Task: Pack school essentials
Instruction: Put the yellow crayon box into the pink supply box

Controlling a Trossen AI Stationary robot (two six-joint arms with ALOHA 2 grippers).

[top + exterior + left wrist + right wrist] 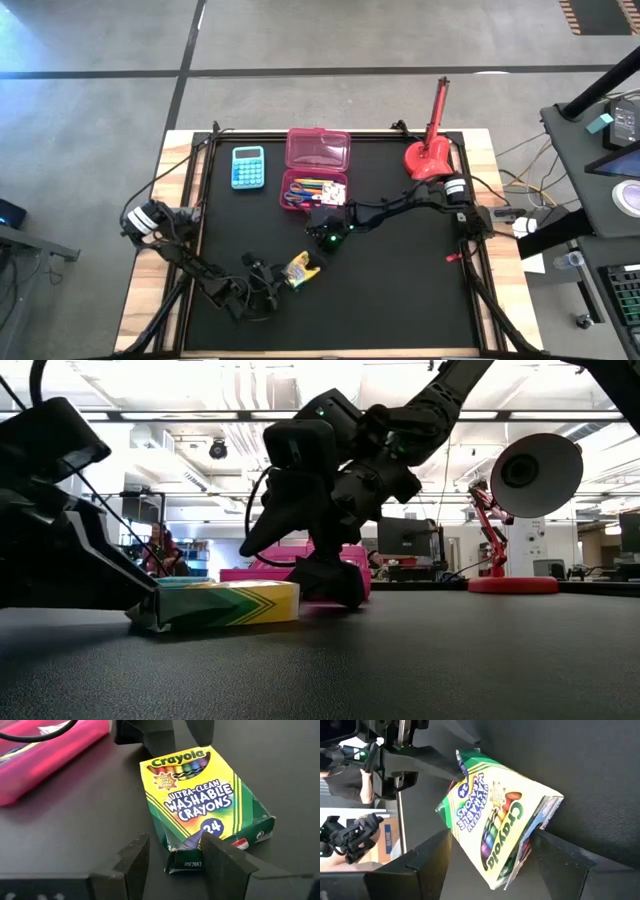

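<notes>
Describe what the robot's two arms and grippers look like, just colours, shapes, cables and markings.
Both arms are black and jointed, with black cables along them. The left arm and right arm each wear a white band near the base. The right gripper shows a small green light. Each gripper has two dark, blocky, wedge-shaped fingers.

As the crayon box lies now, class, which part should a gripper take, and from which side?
Probably the two long narrow edges, coming from above. The crayon box lies flat on the black table, label up, so only its thin sides offer parallel faces. The left gripper sits at its torn flap end; the right gripper, open, straddles the opposite end.
</notes>
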